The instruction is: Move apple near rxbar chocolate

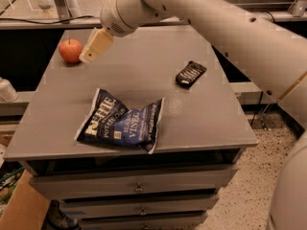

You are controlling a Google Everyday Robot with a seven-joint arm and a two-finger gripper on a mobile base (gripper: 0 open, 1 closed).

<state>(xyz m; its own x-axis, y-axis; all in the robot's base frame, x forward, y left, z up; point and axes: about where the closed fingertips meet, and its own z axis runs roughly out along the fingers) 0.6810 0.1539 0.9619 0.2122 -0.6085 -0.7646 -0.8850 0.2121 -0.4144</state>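
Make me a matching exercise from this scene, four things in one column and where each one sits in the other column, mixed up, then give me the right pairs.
Column one:
1. apple
2. rxbar chocolate
3. chip bag
4. gripper

Column two:
A. by the front edge of the table, left of the middle
B. on the right half of the table, toward the back
C. over the far left part of the table, just right of the red fruit
D. at the far left corner of the table

Pairs: 1-D, 2-B, 3-A, 4-C.
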